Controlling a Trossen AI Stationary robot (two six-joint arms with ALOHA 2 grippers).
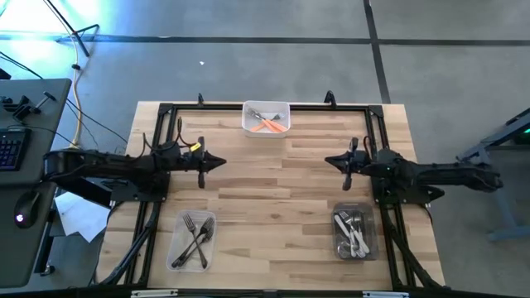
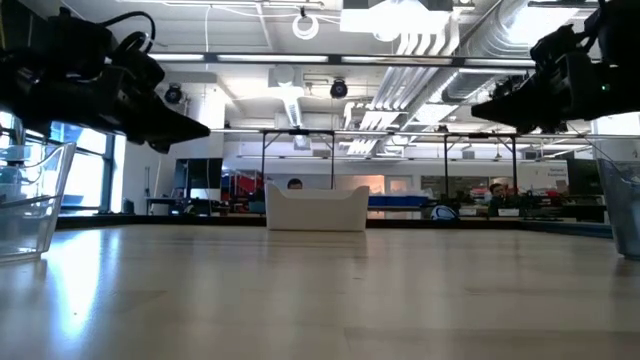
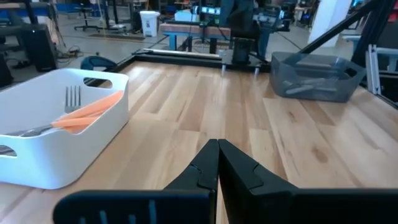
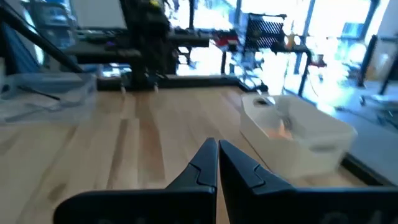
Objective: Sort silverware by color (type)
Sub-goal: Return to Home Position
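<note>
The silverware lies sorted in three trays. Orange-handled forks (image 1: pixel 270 126) (image 3: pixel 87 112) lie in a white tray (image 1: pixel 266 117) at the table's far edge. Dark all-metal forks (image 1: pixel 195 236) lie in a clear tray (image 1: pixel 192 240) near the front left. Pale-handled forks (image 1: pixel 352 234) lie in a grey clear tray (image 1: pixel 354 233) near the front right. My left gripper (image 1: pixel 222 162) (image 3: pixel 218 144) is shut with nothing in it, held level above the table's left half. My right gripper (image 1: pixel 327 161) (image 4: pixel 217 143) is shut with nothing in it, level above the right half.
Bare wood (image 1: pixel 273 190) stretches between the two grippers and the trays. A black frame (image 1: pixel 265 106) runs along the table's far edge and both sides. Left of the table stands a desk with a keyboard and mouse (image 1: pixel 21 218).
</note>
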